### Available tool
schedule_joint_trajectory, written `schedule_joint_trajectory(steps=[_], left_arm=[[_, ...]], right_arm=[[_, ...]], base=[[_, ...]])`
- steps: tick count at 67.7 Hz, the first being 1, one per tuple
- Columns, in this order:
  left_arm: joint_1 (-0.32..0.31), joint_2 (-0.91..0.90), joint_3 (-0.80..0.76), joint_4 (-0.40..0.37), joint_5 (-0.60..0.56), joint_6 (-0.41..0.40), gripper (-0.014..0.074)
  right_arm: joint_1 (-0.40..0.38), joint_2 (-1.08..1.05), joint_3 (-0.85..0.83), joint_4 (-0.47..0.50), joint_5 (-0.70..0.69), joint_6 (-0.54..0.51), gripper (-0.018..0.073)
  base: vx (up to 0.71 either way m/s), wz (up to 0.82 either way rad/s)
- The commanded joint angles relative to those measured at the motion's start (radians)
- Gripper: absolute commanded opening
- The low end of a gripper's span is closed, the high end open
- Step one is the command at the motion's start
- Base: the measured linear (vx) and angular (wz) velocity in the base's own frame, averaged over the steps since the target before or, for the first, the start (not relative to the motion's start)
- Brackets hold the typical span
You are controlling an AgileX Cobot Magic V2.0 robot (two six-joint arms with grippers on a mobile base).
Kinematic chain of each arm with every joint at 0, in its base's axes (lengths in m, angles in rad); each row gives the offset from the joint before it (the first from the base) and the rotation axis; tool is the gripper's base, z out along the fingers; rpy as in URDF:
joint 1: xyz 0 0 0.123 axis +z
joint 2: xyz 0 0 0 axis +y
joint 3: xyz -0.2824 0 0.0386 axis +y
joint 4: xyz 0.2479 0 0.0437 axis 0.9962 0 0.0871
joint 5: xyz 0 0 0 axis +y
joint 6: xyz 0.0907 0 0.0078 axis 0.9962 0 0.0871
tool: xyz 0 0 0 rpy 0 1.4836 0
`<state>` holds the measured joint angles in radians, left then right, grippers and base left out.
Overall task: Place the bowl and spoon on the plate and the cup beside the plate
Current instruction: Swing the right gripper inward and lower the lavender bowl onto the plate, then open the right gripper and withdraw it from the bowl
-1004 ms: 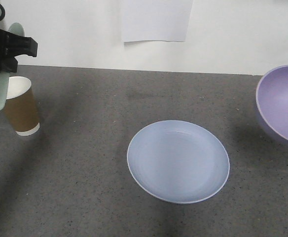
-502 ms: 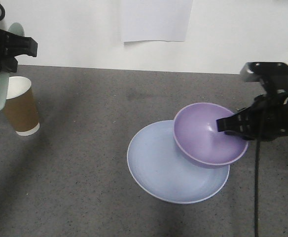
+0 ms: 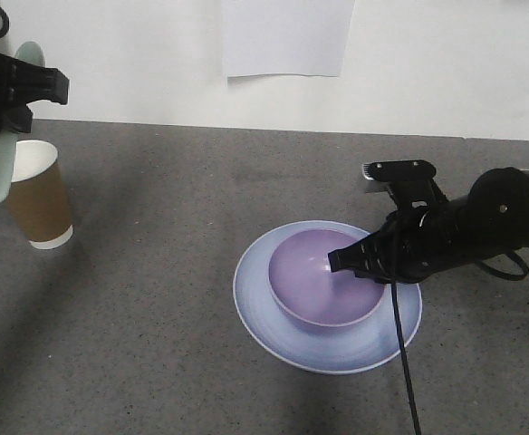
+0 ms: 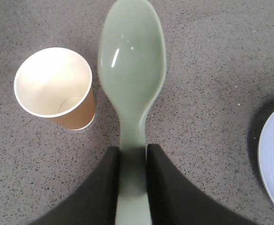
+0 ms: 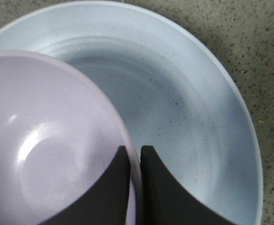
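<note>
Two black fingers of the right gripper (image 5: pixel 134 151) were pinched on the rim of the bowl (image 5: pixel 43 140), one inside the wall and one outside. About two seconds before, that bowl had hung tilted over the right edge of the plate (image 3: pixel 257 304). It now sat level inside the rim, near the middle, and the right arm had come in lower over the table (image 3: pixel 156 326).

The left gripper (image 4: pixel 132 150) was closed on the handle of the spoon (image 4: pixel 132 61) and had not moved. The spoon was held in the air, head pointing away from the wrist. The cup (image 3: pixel 36 204) stood upright at the far left, well apart from the plate, as before.
</note>
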<state>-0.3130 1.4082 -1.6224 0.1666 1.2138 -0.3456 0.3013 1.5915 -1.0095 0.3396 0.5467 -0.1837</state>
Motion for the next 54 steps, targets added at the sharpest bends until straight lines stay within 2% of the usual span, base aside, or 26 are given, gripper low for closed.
schedule_joint_trajectory(steps=[1,12,23,35,48,54], left_arm=[[0.001,-0.029,-0.024,0.01,-0.043,-0.002,-0.0006],[0.001,-0.029,-0.024,0.01,-0.043,-0.002,-0.0006],[0.001,-0.029,-0.024,0.01,-0.042,-0.002,-0.0006],[0.001,-0.029,-0.024,0.01,-0.038,-0.002,-0.0006],[0.001,-0.029,-0.024,0.01,-0.034,-0.002,-0.0006],[0.001,-0.029,-0.024,0.01,-0.032,-0.002,-0.0006]], right_arm=[[-0.001,-0.024,-0.028,0.002,-0.055,0.002,-0.0003],[-0.003,-0.02,-0.028,0.002,-0.054,0.005,0.002],[-0.006,-0.02,-0.028,0.002,-0.054,0.012,0.0096],[-0.006,-0.02,-0.028,0.002,-0.054,0.017,0.0249],[-0.006,-0.022,-0.028,0.002,-0.059,0.059,0.0489],[-0.006,-0.03,-0.028,0.002,-0.061,0.064,0.0571]], base=[[0.0,0.0],[0.0,0.0],[0.0,0.0],[0.0,0.0],[0.0,0.0],[0.0,0.0]])
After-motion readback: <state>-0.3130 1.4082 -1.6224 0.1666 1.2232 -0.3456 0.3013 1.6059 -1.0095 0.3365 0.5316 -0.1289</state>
